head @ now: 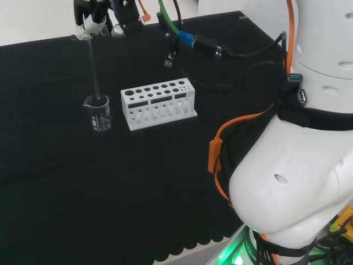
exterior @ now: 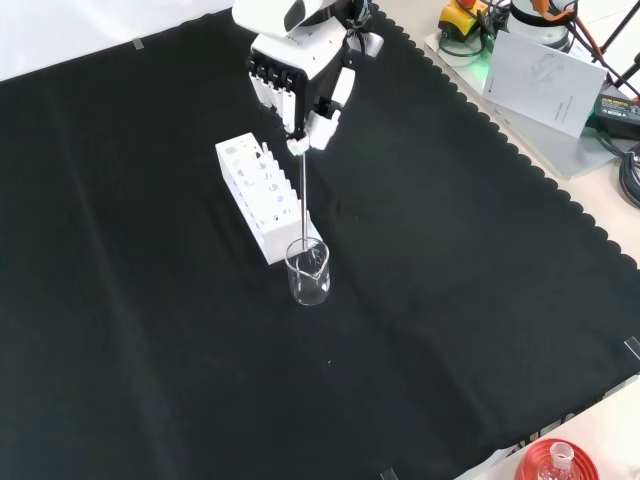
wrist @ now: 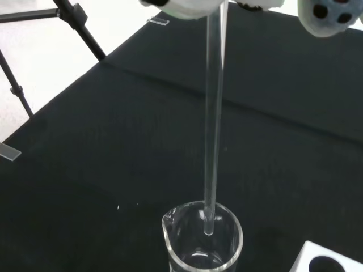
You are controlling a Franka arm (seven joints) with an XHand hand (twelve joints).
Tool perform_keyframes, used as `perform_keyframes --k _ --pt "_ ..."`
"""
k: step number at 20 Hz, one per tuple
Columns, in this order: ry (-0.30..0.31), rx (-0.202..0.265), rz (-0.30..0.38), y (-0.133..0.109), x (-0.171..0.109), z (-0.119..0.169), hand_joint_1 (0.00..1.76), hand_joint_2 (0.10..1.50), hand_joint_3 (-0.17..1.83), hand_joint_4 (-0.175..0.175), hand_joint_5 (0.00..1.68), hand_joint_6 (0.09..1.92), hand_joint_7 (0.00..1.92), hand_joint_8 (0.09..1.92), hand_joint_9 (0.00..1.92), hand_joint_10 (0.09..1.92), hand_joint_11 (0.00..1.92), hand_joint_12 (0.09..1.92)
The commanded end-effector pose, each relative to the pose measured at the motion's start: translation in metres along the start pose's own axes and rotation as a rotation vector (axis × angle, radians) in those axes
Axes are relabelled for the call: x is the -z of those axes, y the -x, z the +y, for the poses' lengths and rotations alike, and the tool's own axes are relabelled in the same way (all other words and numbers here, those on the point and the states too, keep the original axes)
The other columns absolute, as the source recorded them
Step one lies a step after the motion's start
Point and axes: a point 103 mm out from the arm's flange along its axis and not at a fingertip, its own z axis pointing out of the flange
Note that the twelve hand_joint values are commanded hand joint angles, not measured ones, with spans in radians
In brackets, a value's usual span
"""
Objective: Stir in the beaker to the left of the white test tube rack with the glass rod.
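A small clear glass beaker (head: 99, 114) (exterior: 309, 273) (wrist: 202, 242) stands on the black cloth just left of the white test tube rack (head: 158, 103) in the head view. My hand (head: 95, 23) (exterior: 300, 75) hangs above it, its fingers pinched on the top of a thin glass rod (head: 94, 70) (exterior: 302, 200) (wrist: 214, 113). The rod hangs nearly upright. Its lower tip sits inside the beaker's mouth, above the bottom, as the wrist view shows. The beaker looks empty or holds a little clear liquid; I cannot tell which.
The rack (exterior: 262, 196) (wrist: 326, 262) has several empty holes and stands close beside the beaker. Cables and connectors (head: 190, 41) lie behind the rack in the head view. Papers and equipment (exterior: 545, 70) sit off the cloth's edge. A red ribbed ring with a flask (exterior: 557, 462) is at the front corner.
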Motion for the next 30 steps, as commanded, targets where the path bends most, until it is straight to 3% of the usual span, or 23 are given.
perform_keyframes --k 1,21,27,30 --pt "-0.028 0.002 0.012 -0.001 -0.020 0.003 1.33 1.03 -0.17 -0.175 1.34 0.25 1.57 0.16 1.68 0.31 1.62 0.41" --pt "-0.095 0.058 0.024 -0.027 -0.072 0.027 1.33 1.03 -0.17 -0.175 1.34 0.24 1.58 0.14 1.68 0.32 1.62 0.41" --pt "-0.098 0.075 0.045 -0.012 -0.079 0.041 1.33 1.03 -0.17 -0.175 1.34 0.24 1.59 0.13 1.68 0.32 1.62 0.41" --pt "-0.088 0.054 0.062 0.007 -0.076 0.041 1.33 1.03 -0.17 -0.175 1.34 0.24 1.59 0.13 1.67 0.32 1.62 0.41"
